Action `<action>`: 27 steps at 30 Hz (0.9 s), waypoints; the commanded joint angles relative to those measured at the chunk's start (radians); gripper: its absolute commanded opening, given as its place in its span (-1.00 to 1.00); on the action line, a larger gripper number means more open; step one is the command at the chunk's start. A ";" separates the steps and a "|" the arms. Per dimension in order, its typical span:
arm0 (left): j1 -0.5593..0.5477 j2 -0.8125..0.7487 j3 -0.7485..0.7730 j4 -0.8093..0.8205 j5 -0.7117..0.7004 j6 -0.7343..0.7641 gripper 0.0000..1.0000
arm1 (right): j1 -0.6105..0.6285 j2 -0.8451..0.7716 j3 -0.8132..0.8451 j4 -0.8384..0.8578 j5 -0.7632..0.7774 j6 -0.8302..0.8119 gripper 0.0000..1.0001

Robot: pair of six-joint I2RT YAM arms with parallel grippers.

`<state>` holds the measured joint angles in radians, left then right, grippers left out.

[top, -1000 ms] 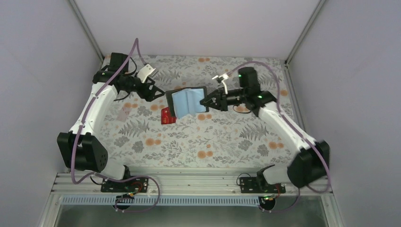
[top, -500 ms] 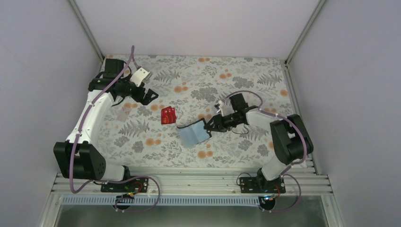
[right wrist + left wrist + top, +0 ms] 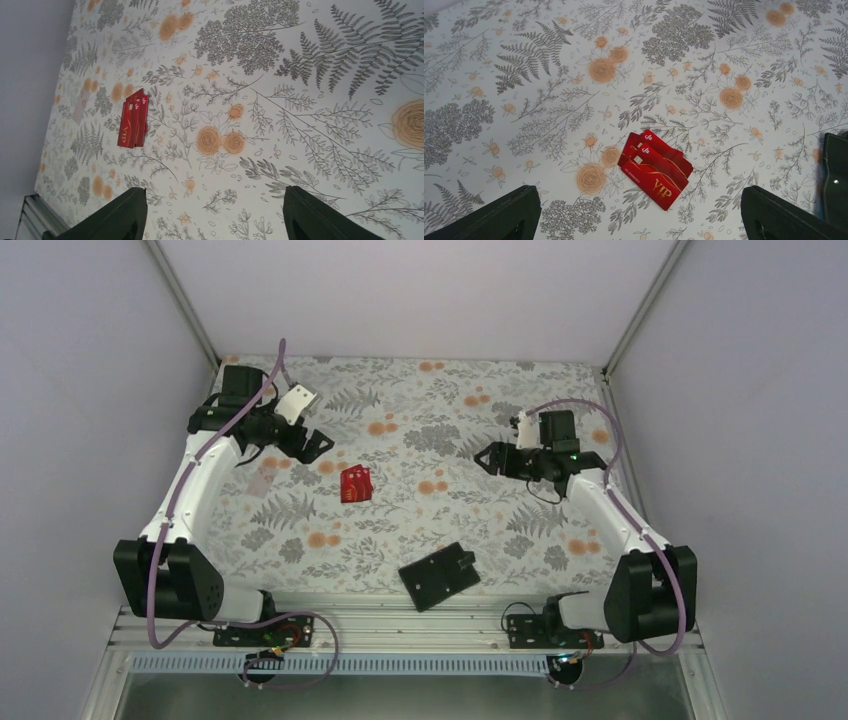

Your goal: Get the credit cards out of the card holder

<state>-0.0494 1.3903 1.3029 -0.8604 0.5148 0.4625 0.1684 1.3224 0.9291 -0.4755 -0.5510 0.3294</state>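
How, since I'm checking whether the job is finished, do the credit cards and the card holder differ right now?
The credit cards are red; the card holder shows black. The credit cards are several, overlapping in a fan mid-table; the card holder is one piece near the front edge. Both lie flat on the floral table, apart from each other.
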 commanded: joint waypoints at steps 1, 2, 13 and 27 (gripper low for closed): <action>0.000 -0.004 -0.007 0.005 0.001 0.013 1.00 | 0.003 -0.013 0.035 -0.092 0.038 -0.067 0.37; 0.000 -0.004 -0.007 0.005 0.000 0.013 1.00 | 0.011 -0.015 0.032 -0.095 -0.013 -0.089 0.35; 0.022 -0.024 -0.030 0.033 0.004 0.010 1.00 | 0.100 -0.100 0.030 0.028 -0.018 -0.050 0.54; 0.047 -0.058 -0.103 0.013 0.003 0.060 1.00 | 0.595 -0.002 -0.013 -0.269 0.401 0.231 0.68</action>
<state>-0.0036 1.3693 1.2037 -0.8257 0.4564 0.4770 0.5827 1.2999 0.9493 -0.5835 -0.3607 0.3832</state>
